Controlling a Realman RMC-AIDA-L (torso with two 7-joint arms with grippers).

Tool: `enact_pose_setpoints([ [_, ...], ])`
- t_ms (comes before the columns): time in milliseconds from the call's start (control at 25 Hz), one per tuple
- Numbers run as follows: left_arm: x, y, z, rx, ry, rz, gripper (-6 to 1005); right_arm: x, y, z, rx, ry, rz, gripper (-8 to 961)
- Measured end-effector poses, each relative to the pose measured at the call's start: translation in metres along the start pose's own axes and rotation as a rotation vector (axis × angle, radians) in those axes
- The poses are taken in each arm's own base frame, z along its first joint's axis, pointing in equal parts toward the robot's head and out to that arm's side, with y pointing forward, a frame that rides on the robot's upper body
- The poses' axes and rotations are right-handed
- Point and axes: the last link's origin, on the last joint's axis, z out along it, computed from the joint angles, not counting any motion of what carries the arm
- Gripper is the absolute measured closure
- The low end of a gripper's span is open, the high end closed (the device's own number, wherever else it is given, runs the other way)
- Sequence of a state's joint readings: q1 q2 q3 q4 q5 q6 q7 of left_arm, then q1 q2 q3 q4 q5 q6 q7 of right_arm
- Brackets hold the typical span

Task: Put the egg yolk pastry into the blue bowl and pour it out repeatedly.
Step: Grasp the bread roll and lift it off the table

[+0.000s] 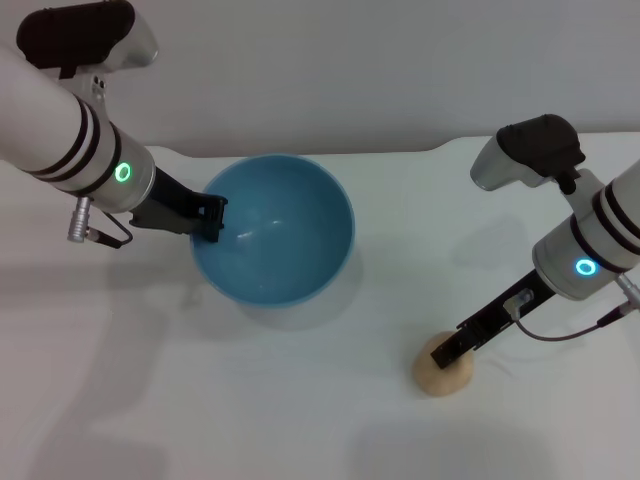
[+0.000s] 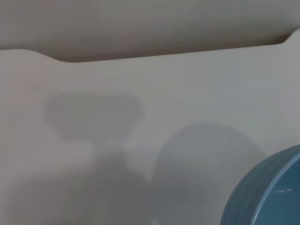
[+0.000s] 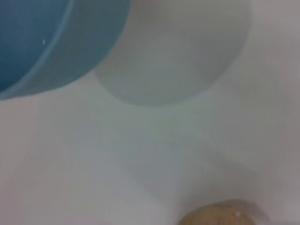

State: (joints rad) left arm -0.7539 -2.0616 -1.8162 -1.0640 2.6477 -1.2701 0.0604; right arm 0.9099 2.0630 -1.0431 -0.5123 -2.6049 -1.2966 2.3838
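The left hand (image 1: 210,218) is clenched on the near-left rim of the tilted blue bowl (image 1: 275,228), while the right hand (image 1: 447,354) rests on the pastry (image 1: 444,372) lying on the white bench (image 1: 300,400), its grip impossible to tell.

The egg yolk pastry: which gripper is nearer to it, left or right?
Right. The right gripper is directly on the egg yolk pastry; the left gripper is far off, at the blue bowl rim.

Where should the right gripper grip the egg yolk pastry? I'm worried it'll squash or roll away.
Across its widest middle, coming straight down from above. The egg yolk pastry is a small round ball on the table, and the right gripper is already directly over it.
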Motion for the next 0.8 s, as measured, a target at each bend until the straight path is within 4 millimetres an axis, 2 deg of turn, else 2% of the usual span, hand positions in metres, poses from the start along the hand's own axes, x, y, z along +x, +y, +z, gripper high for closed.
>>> enact_pose_setpoints([
  [440, 0.000, 0.000, 0.001, -0.001, 0.006, -0.004, 999, 0.002, -0.005, 0.003, 0.020, -0.023, 0.001, 588],
  [640, -0.001, -0.001, 0.001, -0.001, 0.003, -0.007, 998, 0.001, -0.007, 0.000, 0.025, -0.039, -0.011, 686],
  [800, -0.001, -0.001, 0.001, -0.003, 0.003, -0.007, 997, 0.002, -0.010, -0.011, 0.021, -0.078, -0.029, 734],
])
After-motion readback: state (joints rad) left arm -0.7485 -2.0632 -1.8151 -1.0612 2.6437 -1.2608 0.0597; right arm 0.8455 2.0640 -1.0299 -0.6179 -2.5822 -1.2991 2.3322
